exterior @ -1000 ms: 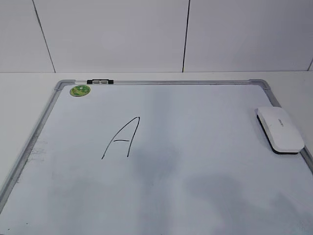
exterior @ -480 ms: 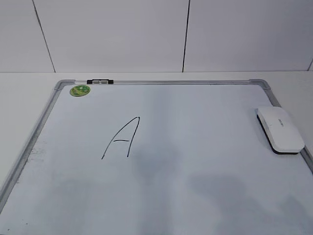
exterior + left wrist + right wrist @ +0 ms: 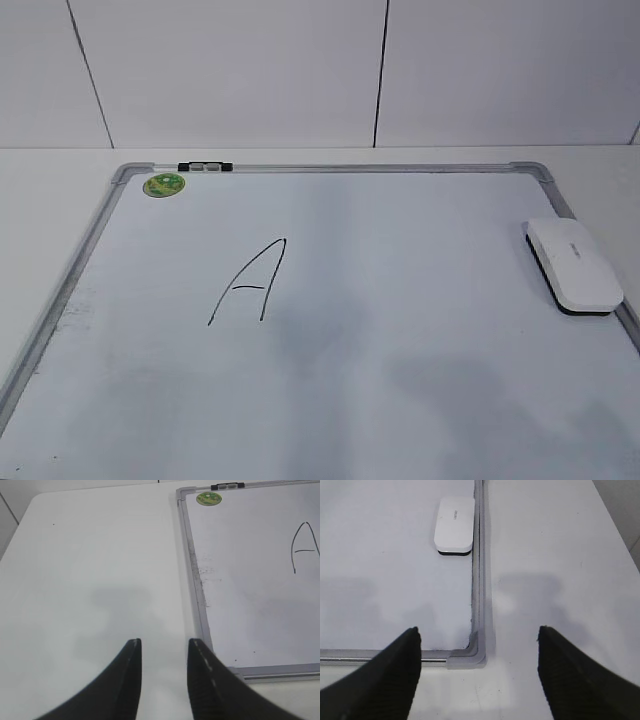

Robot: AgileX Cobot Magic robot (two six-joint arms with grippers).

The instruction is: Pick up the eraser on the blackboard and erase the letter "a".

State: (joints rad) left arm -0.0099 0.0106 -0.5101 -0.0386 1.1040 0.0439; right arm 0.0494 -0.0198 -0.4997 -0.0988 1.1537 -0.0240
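The white eraser [image 3: 572,265] with its black base lies on the right edge of the blackboard [image 3: 350,168], a white board in a grey frame. The only letter I see is an angular capital "A" [image 3: 250,285] left of the board's middle; no small lowercase "a" shows. Neither gripper shows in the exterior view. My left gripper [image 3: 163,642] is open and empty over the table, left of the board's near left corner [image 3: 195,580]; the capital "A" [image 3: 305,547] is at the right edge. My right gripper [image 3: 479,630] is wide open and empty above the board's near right corner [image 3: 479,555], with the eraser [image 3: 454,524] ahead.
A small green round sticker [image 3: 164,185] sits at the board's far left corner, also in the left wrist view [image 3: 209,499]. A black and grey clip [image 3: 204,166] sits on the top frame. White table lies around the board; a white panelled wall stands behind.
The faint arm shadows on the lower part of the board have shifted slightly. The eraser and the board have not moved.
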